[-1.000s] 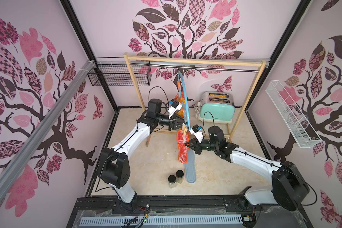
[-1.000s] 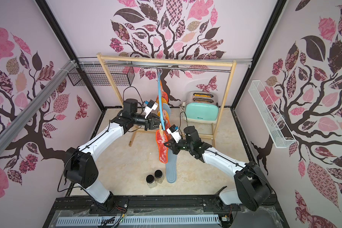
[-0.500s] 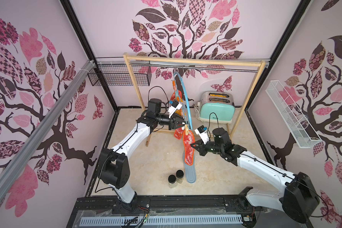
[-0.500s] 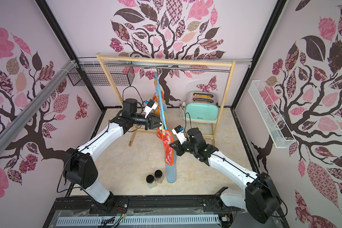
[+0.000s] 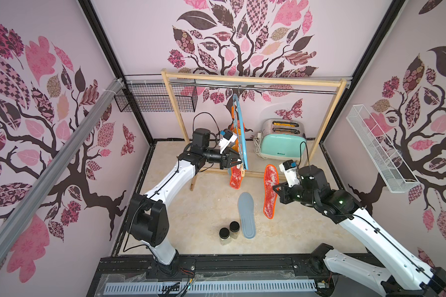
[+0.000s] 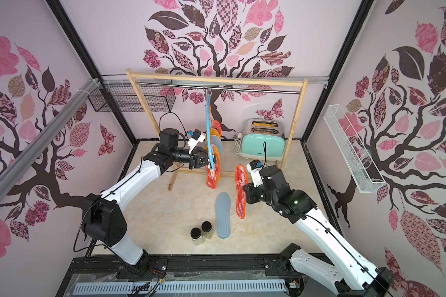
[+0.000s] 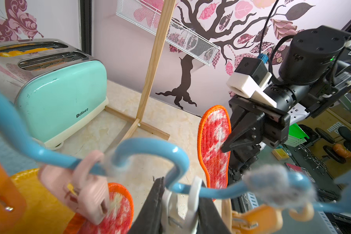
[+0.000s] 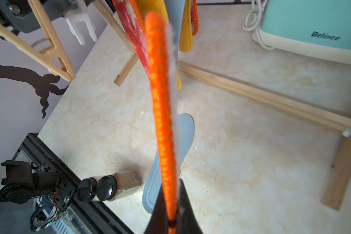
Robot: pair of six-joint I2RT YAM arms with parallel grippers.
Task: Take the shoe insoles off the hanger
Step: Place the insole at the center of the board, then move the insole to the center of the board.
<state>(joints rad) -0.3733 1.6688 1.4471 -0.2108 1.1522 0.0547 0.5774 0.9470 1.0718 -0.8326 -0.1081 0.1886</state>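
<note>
The right end effector (image 5: 276, 189) is clamped shut on a red-white mottled insole (image 5: 270, 177), held on edge clear of the hanger (image 7: 148, 142), probably to lay it on the table (image 5: 191, 205) below, beside a grey-blue insole (image 5: 245, 214). The left end effector (image 5: 236, 161) pinches a white clothespin (image 7: 195, 190), apparently steadying the hanger. Other insoles (image 5: 236, 177) hang just beneath it.

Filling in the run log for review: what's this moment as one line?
left gripper: gripping white clothespin on hanger | right gripper: shut on red-white insole, off hanger | grey-blue insole: on table
</note>
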